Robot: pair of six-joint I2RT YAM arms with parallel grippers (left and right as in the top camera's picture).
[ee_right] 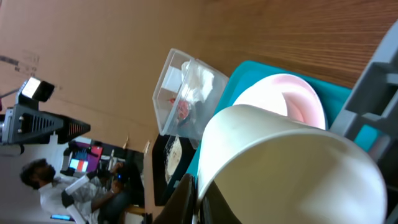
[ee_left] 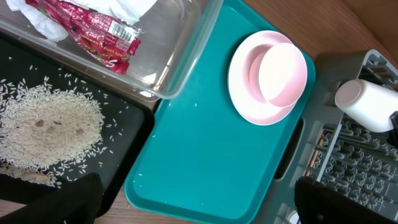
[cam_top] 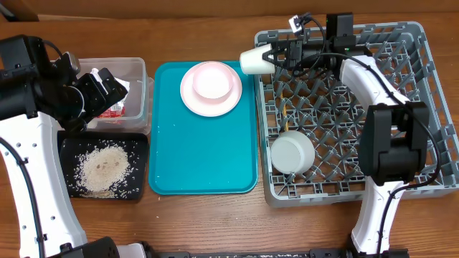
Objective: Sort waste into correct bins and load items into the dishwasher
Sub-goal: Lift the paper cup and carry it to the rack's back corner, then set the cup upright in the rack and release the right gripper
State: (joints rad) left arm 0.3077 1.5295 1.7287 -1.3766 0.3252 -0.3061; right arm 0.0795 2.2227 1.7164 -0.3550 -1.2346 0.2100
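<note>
Seen from overhead, the right gripper [cam_top: 271, 56] has its jaws clamped on the small cream cup [cam_top: 254, 61], which lies on its side above the left rim of the dish rack [cam_top: 401, 36]. The white bowl [cam_top: 292, 153] rests among the rack's pegs. The pink bowl [cam_top: 212, 79] sits on the pale pink plate [cam_top: 195, 102] at the far end of the teal tray [cam_top: 201, 158] on the worktop [cam_top: 215, 229]. The left gripper [cam_top: 97, 92] hangs over the left edge of the clear tub [cam_top: 138, 72], just behind the black tray [cam_top: 68, 147] of rice [cam_top: 104, 168]. The left wrist view shows its jaws wide apart and empty, with the red wrapper [ee_left: 99, 28] and white napkin [ee_left: 37, 18] lying inside the tub. In the right wrist view the cup fills the lower right of the frame, and a dark finger at the bottom edge seems pressed against its wall.
</note>
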